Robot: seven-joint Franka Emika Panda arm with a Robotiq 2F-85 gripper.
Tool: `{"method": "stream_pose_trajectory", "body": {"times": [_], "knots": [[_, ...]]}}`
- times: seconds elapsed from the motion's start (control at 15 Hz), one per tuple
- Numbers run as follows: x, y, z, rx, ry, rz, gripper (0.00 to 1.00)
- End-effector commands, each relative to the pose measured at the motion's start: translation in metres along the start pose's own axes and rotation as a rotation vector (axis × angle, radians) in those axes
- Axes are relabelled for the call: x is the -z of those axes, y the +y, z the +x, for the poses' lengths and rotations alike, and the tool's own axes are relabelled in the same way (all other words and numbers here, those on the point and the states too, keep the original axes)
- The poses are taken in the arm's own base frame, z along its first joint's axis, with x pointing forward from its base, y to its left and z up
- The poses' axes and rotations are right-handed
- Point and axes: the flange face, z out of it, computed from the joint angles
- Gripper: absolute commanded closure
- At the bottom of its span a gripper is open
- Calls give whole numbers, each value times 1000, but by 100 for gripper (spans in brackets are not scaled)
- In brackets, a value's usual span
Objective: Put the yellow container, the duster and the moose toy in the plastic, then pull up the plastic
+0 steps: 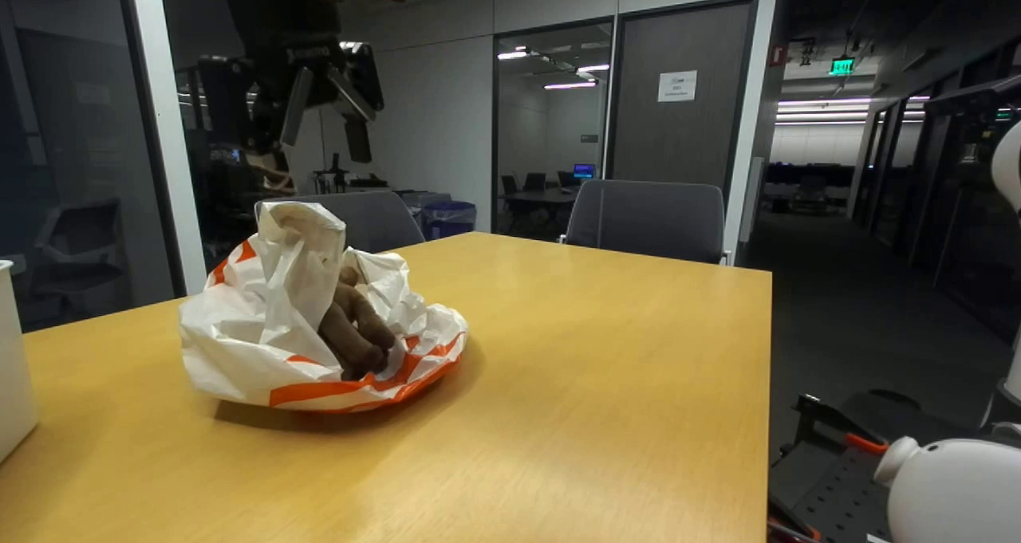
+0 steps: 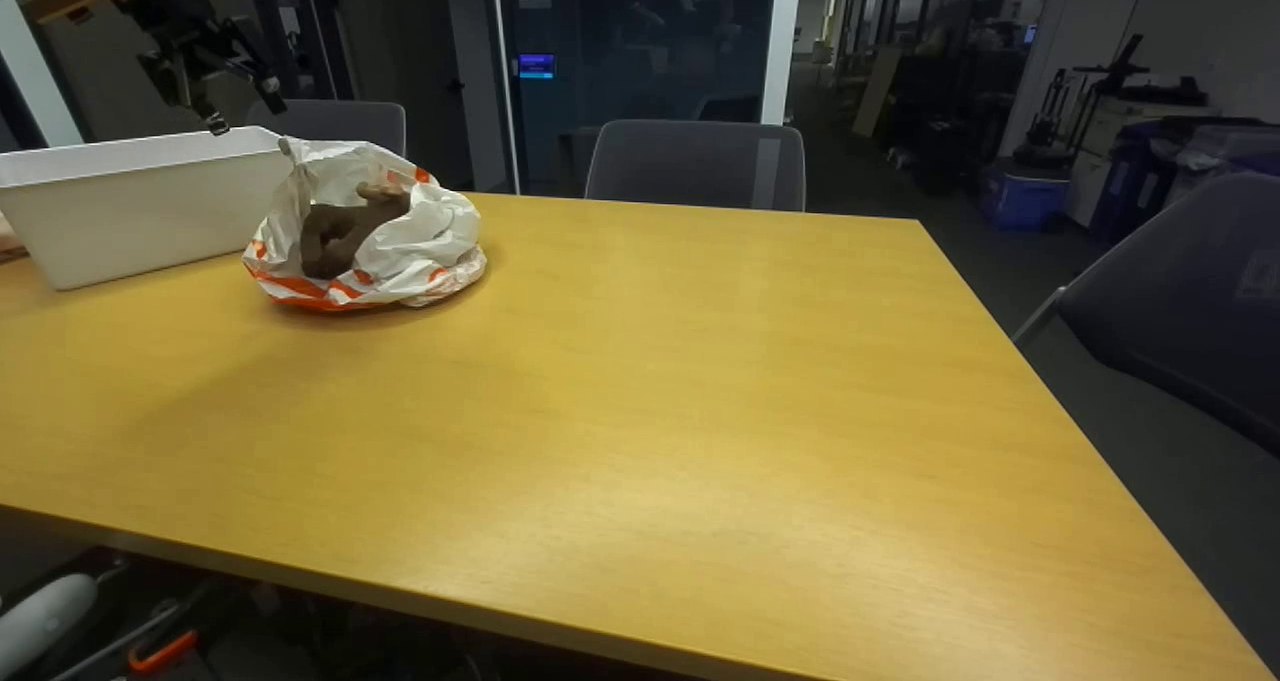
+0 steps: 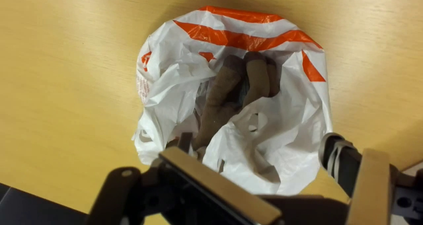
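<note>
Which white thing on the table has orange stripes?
The crinkly plastic bag: orange stripes run across it, while the smooth white box shows only plain sides.

The wrist view faces down from close above the bag (image 3: 294, 114); both exterior views share it, facing across the table (image 1: 614, 367) from farther off.

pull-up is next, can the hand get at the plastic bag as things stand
Probably yes: the open hand hangs higher than the plastic bag, and nothing visible blocks its raised top.
</note>
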Motion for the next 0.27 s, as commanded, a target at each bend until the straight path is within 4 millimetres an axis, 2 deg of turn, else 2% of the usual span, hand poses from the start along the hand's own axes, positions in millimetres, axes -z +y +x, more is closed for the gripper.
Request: {"method": "stream_pose_trajectory", "body": {"times": [0.0, 0.2], "knots": [[9, 5, 1, -24, 7, 10, 0], [23, 15, -1, -54, 18, 28, 0]]}}
